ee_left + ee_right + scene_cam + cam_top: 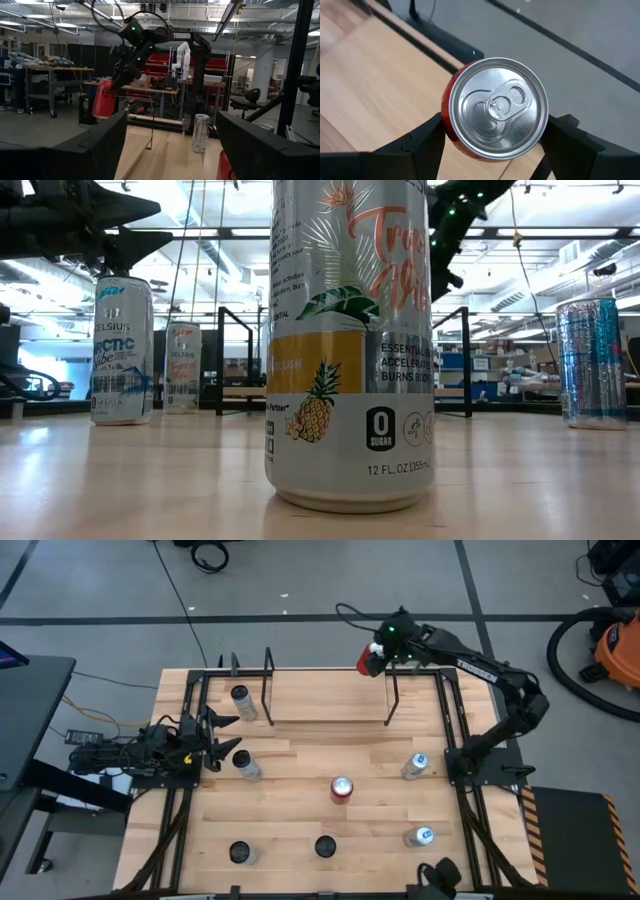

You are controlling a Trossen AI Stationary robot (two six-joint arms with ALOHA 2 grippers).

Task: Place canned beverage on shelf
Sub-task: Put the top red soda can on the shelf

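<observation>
Red can (495,107), gripped at its sides by the right hand (372,658) and held in the air over the shelf's (330,700) far right end, probably waits for lowering there, while the left hand (222,738) hangs open by a silver can (245,765) on the tabletop (300,820).

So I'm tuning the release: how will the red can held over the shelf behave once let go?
The red can looks rigid metal, so the right gripper fingers shouldn't dent it. Smooth sides may slip. Tall and narrow, it could tip on the shelf and then roll.
</observation>
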